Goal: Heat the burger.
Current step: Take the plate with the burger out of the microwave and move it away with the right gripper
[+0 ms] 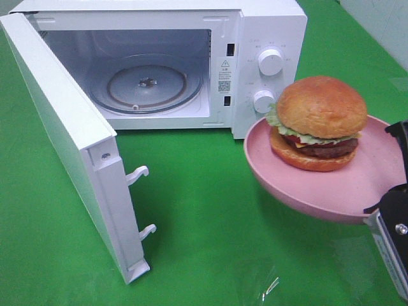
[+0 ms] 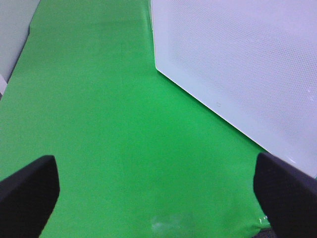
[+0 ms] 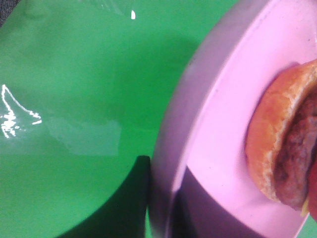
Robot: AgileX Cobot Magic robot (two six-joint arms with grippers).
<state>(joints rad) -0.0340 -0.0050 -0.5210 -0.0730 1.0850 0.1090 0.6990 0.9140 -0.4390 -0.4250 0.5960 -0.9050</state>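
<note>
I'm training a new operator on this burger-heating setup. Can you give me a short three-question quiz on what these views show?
1. True or false: the microwave door is open.
2. What holds the pink plate carrying the burger: A) the left gripper, B) the right gripper, C) the table?
3. What lies inside the microwave?

Key:
1. True.
2. B; it grips the plate's rim, raised off the green table. The left gripper is open and empty.
3. Only the glass turntable.
</note>
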